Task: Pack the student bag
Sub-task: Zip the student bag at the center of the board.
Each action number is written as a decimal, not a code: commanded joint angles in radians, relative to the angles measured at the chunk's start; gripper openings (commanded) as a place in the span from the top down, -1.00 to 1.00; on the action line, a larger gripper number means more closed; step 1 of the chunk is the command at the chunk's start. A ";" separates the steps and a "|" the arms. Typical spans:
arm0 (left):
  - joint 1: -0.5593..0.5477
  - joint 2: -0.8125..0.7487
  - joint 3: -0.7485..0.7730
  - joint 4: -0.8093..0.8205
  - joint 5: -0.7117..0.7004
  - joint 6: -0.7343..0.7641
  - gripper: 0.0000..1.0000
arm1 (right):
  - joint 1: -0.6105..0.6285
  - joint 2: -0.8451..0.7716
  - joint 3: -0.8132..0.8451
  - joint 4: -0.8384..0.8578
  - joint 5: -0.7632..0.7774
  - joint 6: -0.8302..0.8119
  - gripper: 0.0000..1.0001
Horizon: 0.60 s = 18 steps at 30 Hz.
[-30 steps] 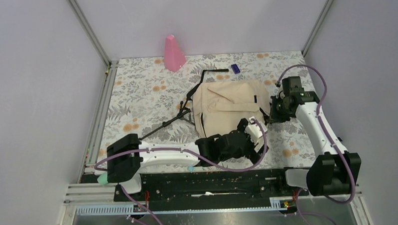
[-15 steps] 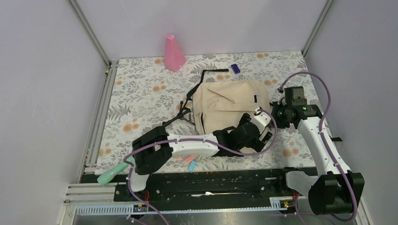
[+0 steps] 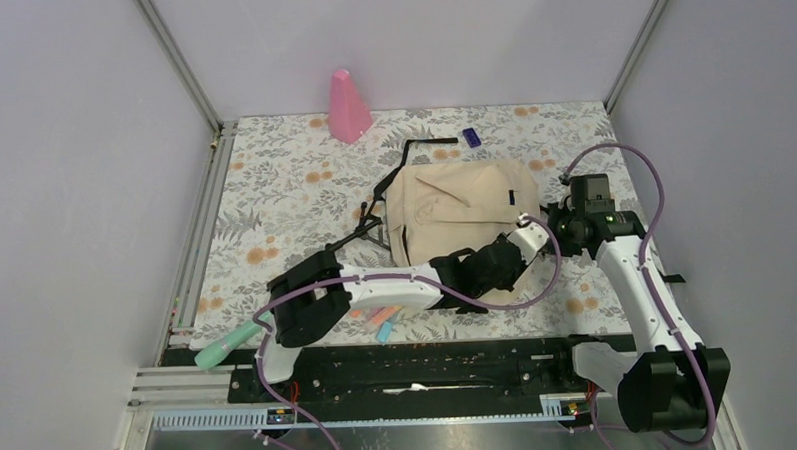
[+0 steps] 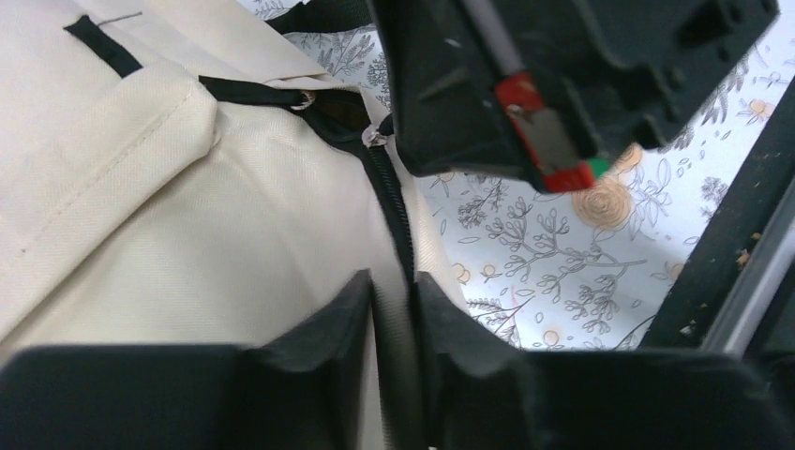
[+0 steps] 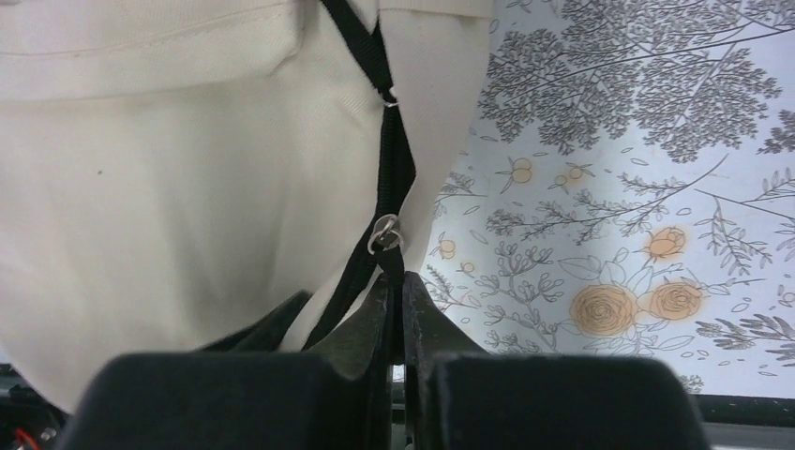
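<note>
Now, nearest you, a large teal cylinder [image 3: 224,347] lies by the left arm's base on the counter [image 3: 283,189]. Further in, your left fingers [image 4: 364,305] are nearly closed, pinching the black zipper trim [image 4: 389,202] at the near right corner of the student bag [image 3: 454,208], which lies flat mid-counter. Your right fingers [image 5: 375,328] are fully closed on the zipper pull [image 5: 384,232] tab just beyond. Expect light, limp cloth that bunches when tugged, so hold the stitched trim, not the loose panel. A pink cone [image 3: 347,107] stands at the far edge.
</note>
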 commanded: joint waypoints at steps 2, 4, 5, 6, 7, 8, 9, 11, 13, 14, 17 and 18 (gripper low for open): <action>-0.003 -0.003 -0.006 0.086 0.033 0.034 0.99 | 0.005 0.061 0.057 0.025 0.099 -0.007 1.00; -0.003 -0.024 -0.059 0.116 0.049 0.026 1.00 | 0.005 0.098 0.084 0.028 0.131 -0.011 1.00; -0.005 -0.037 -0.085 0.131 0.056 0.023 1.00 | 0.006 0.121 0.098 0.033 0.155 -0.013 1.00; -0.006 -0.048 -0.113 0.143 0.060 0.020 1.00 | 0.005 0.143 0.112 0.037 0.179 -0.015 1.00; -0.008 -0.059 -0.138 0.153 0.063 0.018 1.00 | 0.006 0.168 0.125 0.047 0.198 -0.020 1.00; -0.011 -0.068 -0.160 0.161 0.069 0.017 1.00 | 0.005 0.197 0.139 0.051 0.219 -0.025 1.00; -0.018 -0.074 -0.188 0.169 0.081 0.021 1.00 | 0.005 0.224 0.166 0.051 0.240 -0.030 1.00; -0.032 -0.079 -0.217 0.182 0.105 0.036 1.00 | 0.006 0.281 0.203 0.041 0.261 -0.046 1.00; -0.051 -0.079 -0.252 0.199 0.108 0.049 1.00 | 0.006 0.335 0.246 0.038 0.277 -0.058 1.00; -0.062 -0.078 -0.261 0.205 0.109 0.056 1.00 | 0.006 0.362 0.260 0.037 0.292 -0.060 1.00; -0.088 -0.066 -0.269 0.215 0.126 0.077 1.00 | 0.006 0.438 0.295 0.036 0.338 -0.074 1.00; -0.097 -0.061 -0.268 0.216 0.135 0.087 1.00 | 0.006 0.456 0.305 0.038 0.354 -0.078 1.00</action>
